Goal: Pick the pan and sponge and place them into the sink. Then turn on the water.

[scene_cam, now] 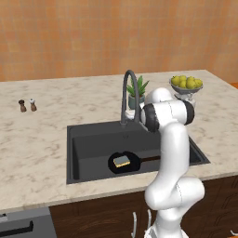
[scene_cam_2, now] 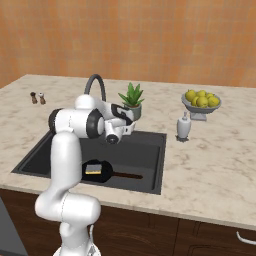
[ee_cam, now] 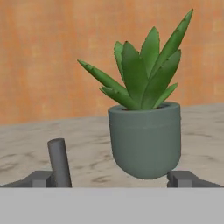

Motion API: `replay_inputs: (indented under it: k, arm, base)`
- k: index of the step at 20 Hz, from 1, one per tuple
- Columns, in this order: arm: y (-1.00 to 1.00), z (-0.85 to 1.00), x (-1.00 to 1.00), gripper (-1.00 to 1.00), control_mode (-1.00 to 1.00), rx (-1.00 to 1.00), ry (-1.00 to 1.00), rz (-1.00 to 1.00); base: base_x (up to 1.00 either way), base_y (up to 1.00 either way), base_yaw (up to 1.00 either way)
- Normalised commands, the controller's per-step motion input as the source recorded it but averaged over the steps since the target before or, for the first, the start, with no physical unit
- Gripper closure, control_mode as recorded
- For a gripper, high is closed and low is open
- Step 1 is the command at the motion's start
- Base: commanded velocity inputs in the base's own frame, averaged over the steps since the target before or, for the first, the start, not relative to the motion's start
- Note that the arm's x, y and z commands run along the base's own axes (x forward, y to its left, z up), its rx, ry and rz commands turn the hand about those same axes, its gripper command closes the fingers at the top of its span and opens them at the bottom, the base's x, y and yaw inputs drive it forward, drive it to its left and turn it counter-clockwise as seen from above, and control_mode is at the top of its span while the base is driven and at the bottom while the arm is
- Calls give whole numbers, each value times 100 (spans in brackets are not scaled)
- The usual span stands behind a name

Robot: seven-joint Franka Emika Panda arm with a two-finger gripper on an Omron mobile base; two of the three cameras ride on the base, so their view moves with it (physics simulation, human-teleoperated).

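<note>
Sponge (scene_cam: 122, 161) lay on the pan (scene_cam: 124, 162) at the front of the sink (scene_cam: 88, 144), the pan's handle partly hidden behind the arm in the left base view. The gripper (scene_cam_2: 129, 121) hung above the basin's back edge, fingers (ee_cam: 183, 178) spread wide and empty, their tips cut off low in the hand view, facing the potted plant (ee_cam: 144, 118) and a dark faucet lever (ee_cam: 59, 162)

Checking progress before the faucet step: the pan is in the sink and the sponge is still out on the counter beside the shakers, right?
Not quite. The pan is in the sink, but the sponge is not on the counter: the left base view shows it lying on the pan.
</note>
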Motion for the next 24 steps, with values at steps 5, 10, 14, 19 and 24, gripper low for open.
replay_inputs:
  k: [5, 10, 14, 19, 24]
  arm:
    - [-19, 0, 43, -100, -100, 0, 0, 0]
    - [-70, -9, 34, -100, -100, 1, 0, -4]
    - [-96, -22, 30, -100, -100, 5, 0, -15]
    - [-95, -27, 13, -100, -100, 5, 0, -18]
    - [-100, -26, 0, -100, -100, 14, 0, -19]
  base:
    - [0, 0, 0]
    - [0, 0, 0]
    - [0, 0, 0]
    - [0, 0, 0]
    - [0, 0, 0]
